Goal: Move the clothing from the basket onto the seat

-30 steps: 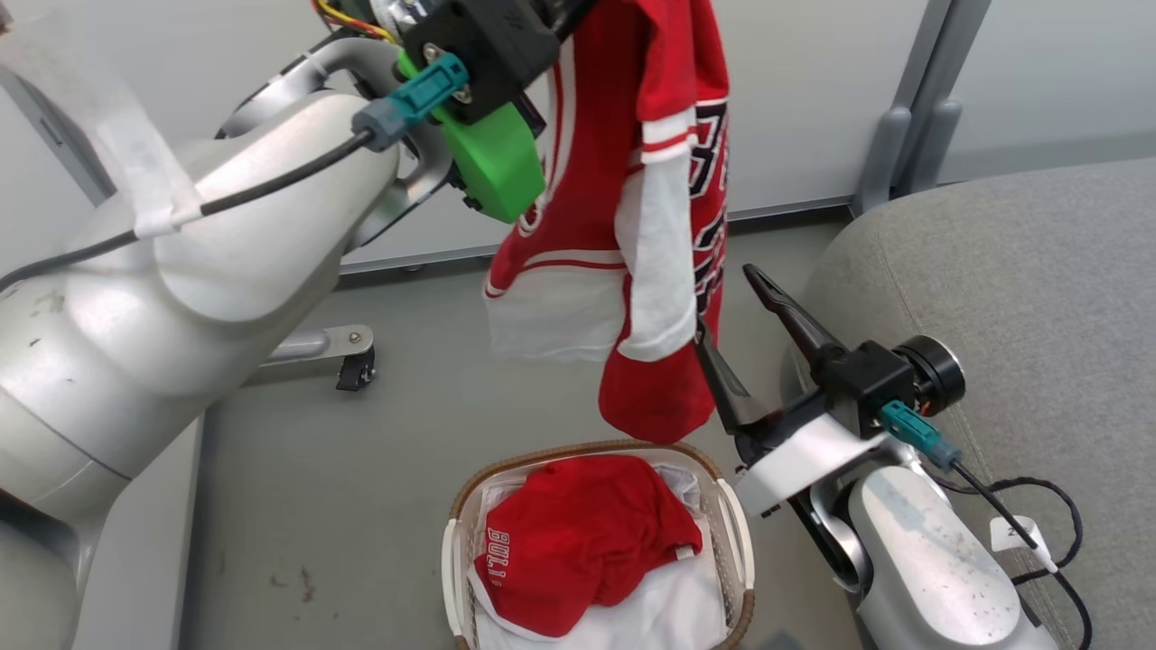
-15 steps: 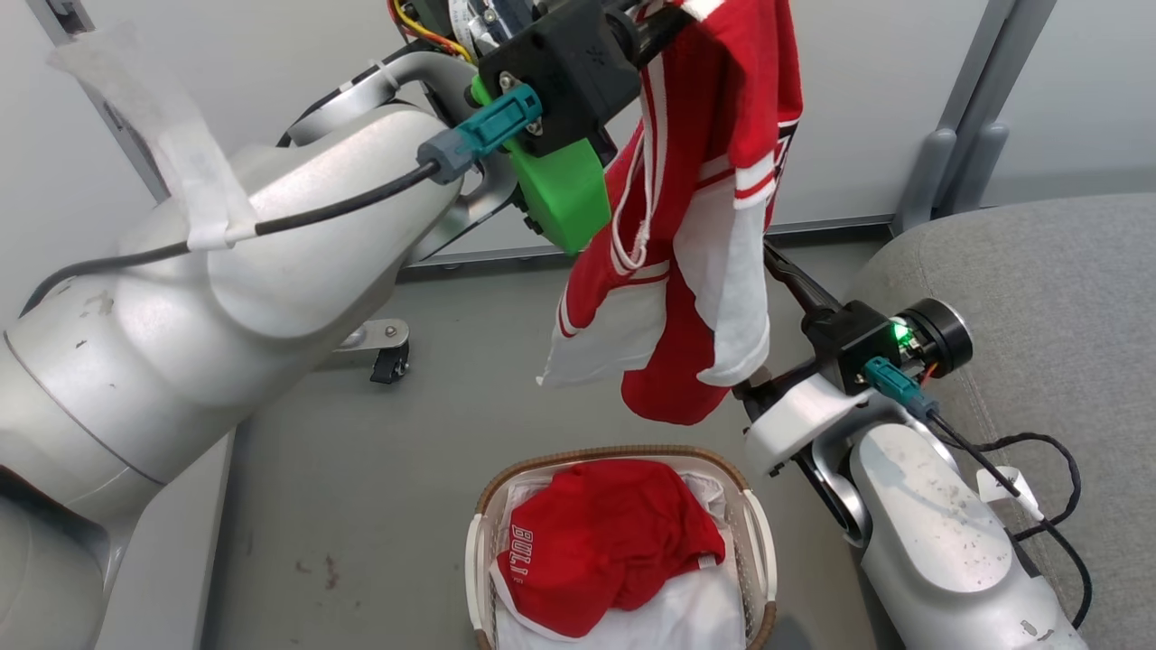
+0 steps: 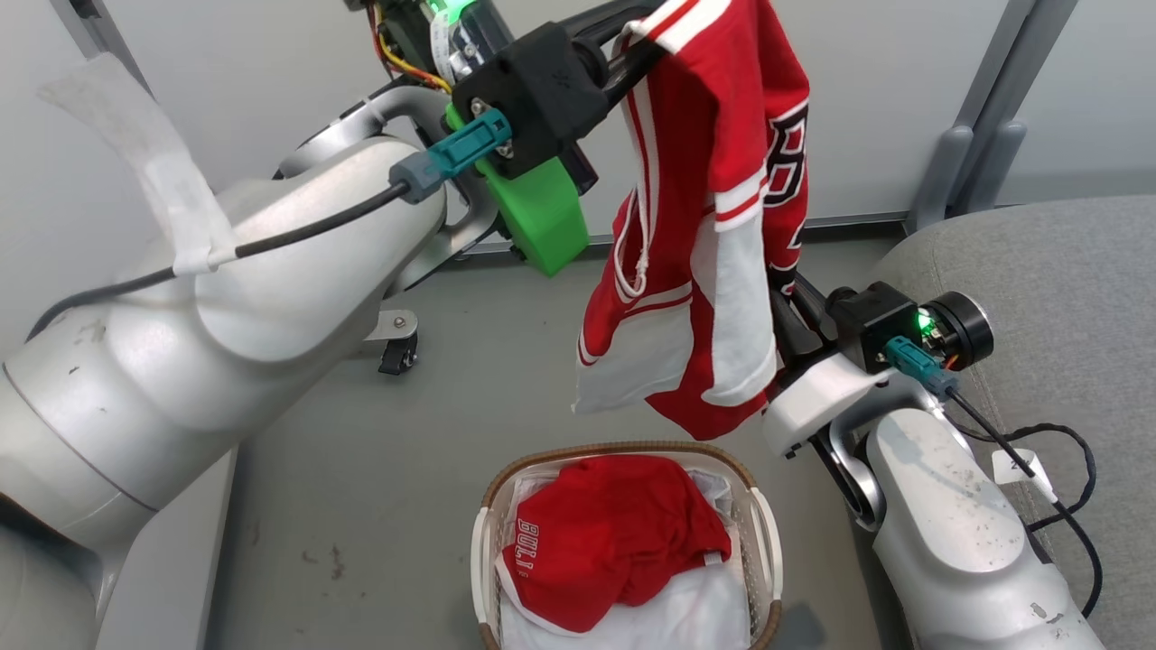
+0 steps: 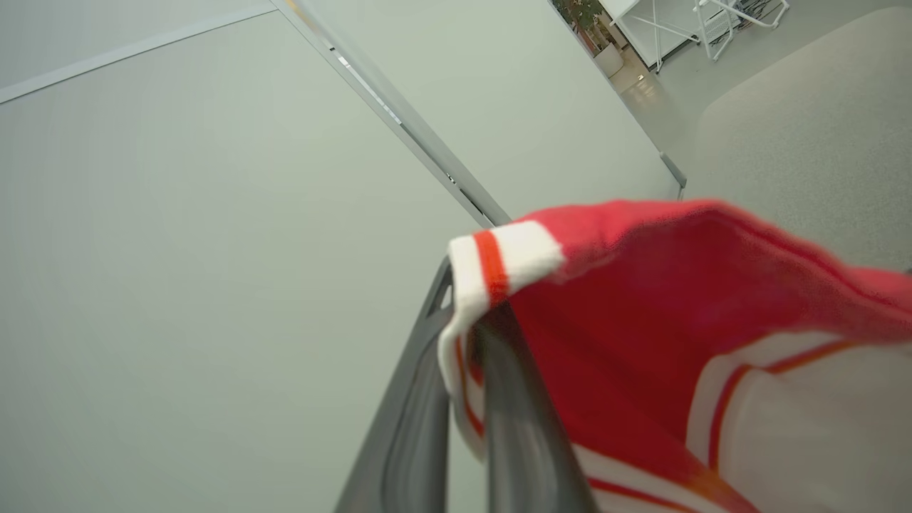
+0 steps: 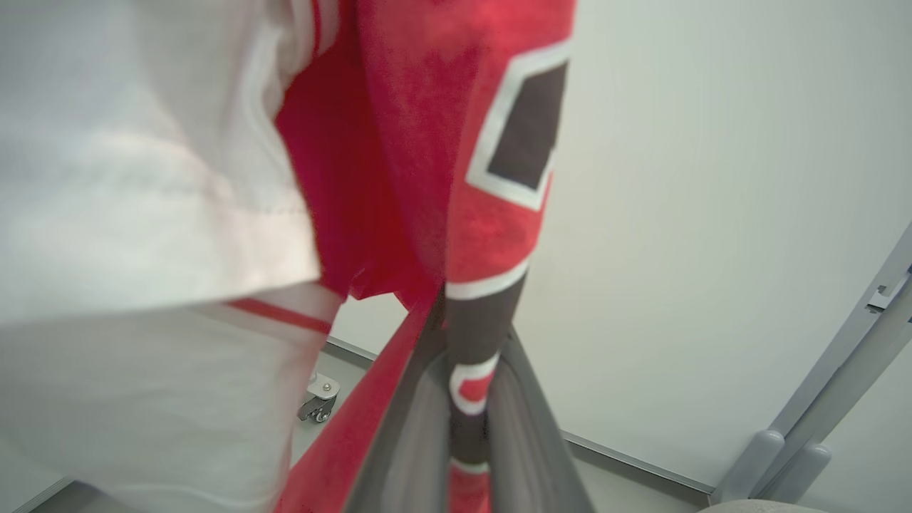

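From the head camera, the left fingers (image 3: 623,61) reach in at the top, high over the floor (image 3: 406,469), and the jersey (image 3: 704,181) hangs from them in a long red-and-white drape with part of a black numeral facing right. This view does not show how the cloth sits at the tips. The left wrist camera does: the left fingers (image 4: 516,427) are pressed together on the jersey's (image 4: 627,320) edge, and a white band with a red stripe folds over their tips. Below the drape and apart from it, the basket (image 3: 560,456) stands on the floor with the Bulls garment (image 3: 614,533) bunched inside on the white liner, a detail neither wrist camera catches. Just right of the hanging cloth, the right fingers (image 3: 802,307) point up into its lower half and are largely visible in the head view. The right wrist camera shows the right fingers (image 5: 534,442) closed on a narrow fold of the jersey (image 5: 413,142) bearing the black, white-edged numeral, the rest of the cloth hanging above and to the left. The seat (image 3: 1039,271) lies at far right, beside the right arm, with no clothing on it.
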### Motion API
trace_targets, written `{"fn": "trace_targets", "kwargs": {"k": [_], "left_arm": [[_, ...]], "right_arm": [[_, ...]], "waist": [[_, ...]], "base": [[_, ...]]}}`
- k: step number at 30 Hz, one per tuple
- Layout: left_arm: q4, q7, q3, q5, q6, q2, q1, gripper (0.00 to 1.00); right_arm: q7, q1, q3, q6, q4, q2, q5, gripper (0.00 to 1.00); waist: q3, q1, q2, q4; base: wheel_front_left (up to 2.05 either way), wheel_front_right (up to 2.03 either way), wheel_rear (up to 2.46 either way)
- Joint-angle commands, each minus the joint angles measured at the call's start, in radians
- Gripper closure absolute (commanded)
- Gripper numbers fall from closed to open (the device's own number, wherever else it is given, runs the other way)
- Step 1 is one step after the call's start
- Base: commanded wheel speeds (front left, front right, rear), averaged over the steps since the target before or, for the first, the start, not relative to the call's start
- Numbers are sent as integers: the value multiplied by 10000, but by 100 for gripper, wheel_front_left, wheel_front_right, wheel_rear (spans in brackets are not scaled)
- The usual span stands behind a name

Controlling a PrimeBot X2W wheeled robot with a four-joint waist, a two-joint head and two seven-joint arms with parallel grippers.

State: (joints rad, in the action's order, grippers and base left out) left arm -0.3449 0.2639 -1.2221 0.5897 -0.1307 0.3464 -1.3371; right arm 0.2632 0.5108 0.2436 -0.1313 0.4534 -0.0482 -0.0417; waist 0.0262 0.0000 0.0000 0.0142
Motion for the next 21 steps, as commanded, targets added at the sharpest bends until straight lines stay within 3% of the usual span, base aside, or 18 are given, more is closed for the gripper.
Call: {"fn": "trace_targets", "kwargs": {"k": [1, 10, 11, 12, 14, 15, 16, 21], "left_arm": [[-50, 10, 86, 111, 3, 94, 302, 100], [-295, 10, 1152, 1071, 3, 82, 2183, 100], [-321, 10, 1290, 1124, 3, 56, 2442, 96], [-353, 10, 1445, 1171, 3, 17, 2780, 77], [-420, 10, 1954, 1224, 4, -94, 3394, 55], [-481, 10, 2152, 1231, 4, -165, 3724, 36], [-561, 10, 2413, 1172, 4, -246, 4122, 3], [-847, 10, 3296, 880, 4, -624, 5628, 0]], "right_arm": [[23, -51, -77, 10, -75, -42, -126, 100], [24, -332, -790, 10, -429, -39, -272, 100], [24, -346, -902, 10, -480, -39, -265, 100], [24, -366, -1039, 10, -538, -40, -242, 100], [24, -405, -1289, 10, -658, -37, -223, 100], [24, -421, -1392, 10, -715, -37, -198, 100], [24, -435, -1534, 10, -775, -39, -180, 100], [24, -420, -2050, 10, -1054, -39, -67, 100]], "waist": [[-11, 0, 0, -24], [-52, 0, 0, -112], [-53, 0, 0, -111], [-52, 0, 0, -108], [-52, 0, 0, -95], [-56, 0, 0, -92], [-64, 0, 0, -90], [-67, 0, 0, -68]], "base": [[0, 0, 0], [0, 0, 0], [0, 0, 0], [0, 0, 0], [0, 0, 0], [0, 0, 0], [0, 0, 0], [0, 0, 0]]}}
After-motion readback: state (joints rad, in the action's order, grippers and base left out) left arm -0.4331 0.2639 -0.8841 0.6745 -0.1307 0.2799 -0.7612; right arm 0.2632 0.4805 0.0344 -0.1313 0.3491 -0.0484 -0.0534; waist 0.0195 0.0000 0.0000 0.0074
